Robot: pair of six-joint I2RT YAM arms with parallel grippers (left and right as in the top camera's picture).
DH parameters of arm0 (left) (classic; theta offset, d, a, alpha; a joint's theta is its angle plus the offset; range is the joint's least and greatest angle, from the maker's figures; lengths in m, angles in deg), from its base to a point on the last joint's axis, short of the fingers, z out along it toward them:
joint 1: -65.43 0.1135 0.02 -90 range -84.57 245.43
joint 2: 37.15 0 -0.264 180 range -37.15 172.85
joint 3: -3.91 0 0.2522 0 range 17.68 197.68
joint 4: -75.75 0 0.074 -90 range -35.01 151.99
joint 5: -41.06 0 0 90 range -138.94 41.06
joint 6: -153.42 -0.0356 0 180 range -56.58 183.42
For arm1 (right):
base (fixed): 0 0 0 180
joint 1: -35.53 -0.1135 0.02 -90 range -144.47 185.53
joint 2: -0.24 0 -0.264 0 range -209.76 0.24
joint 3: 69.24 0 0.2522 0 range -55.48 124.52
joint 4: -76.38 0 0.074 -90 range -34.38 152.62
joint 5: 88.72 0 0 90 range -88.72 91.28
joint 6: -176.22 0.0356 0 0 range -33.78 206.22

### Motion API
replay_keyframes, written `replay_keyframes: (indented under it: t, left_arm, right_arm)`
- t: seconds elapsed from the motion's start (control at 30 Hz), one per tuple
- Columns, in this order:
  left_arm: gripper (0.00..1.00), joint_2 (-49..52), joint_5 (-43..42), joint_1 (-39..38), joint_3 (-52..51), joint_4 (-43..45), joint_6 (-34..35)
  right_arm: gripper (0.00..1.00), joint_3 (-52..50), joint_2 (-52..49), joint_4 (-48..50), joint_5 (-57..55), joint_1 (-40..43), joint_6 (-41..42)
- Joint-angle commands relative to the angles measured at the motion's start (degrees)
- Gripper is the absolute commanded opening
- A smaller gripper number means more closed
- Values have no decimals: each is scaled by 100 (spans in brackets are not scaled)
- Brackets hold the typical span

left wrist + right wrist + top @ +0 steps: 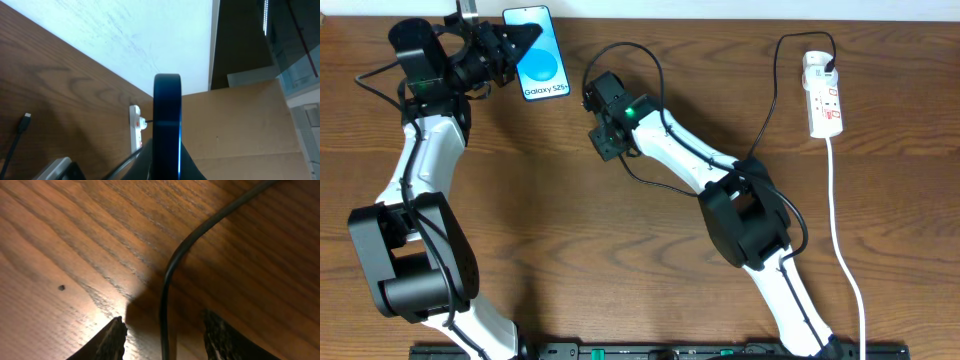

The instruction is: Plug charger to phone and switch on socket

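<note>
The phone [538,55], its cyan screen facing up, is at the table's far edge with my left gripper [520,45] shut on its left side. The left wrist view shows the phone [167,120] edge-on between the fingers. The socket [823,95], a white strip with red switches, lies at the far right, with the charger's black plug [830,68] in it. The charger cable [765,110] runs left to my right gripper [607,135]. That gripper [165,330] hangs open just above the table, the cable [172,265] passing loose between its fingers. A connector tip [25,120] lies on the wood.
The strip's white cord [840,230] runs down the right side to the front edge. The black cable loops [620,48] near the phone's right side. In the left wrist view, a white wall [125,35] and brown cardboard [240,130] stand behind the table, with the strip [135,125] in front of them.
</note>
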State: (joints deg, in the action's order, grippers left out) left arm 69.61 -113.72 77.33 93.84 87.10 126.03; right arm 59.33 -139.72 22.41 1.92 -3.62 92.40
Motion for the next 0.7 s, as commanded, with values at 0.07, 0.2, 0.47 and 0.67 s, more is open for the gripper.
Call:
replay_keyframes:
  t: [0.07,0.2,0.47,0.67]
  left_arm:
    - [7,-26,-35,31,70,72,28]
    - [7,-26,-33,31,70,72,28]
    - [7,-26,-35,31,70,72,31]
    - [7,-26,-35,31,70,72,28]
  right_arm:
    - [41,-17,-170,-9,-382,-66,-153]
    - [20,-17,-170,-232,-470,-63,-85]
    - [1,-7,66,-1174,157,-24,190]
    - [2,-7,293,-2262,595,-31,-321]
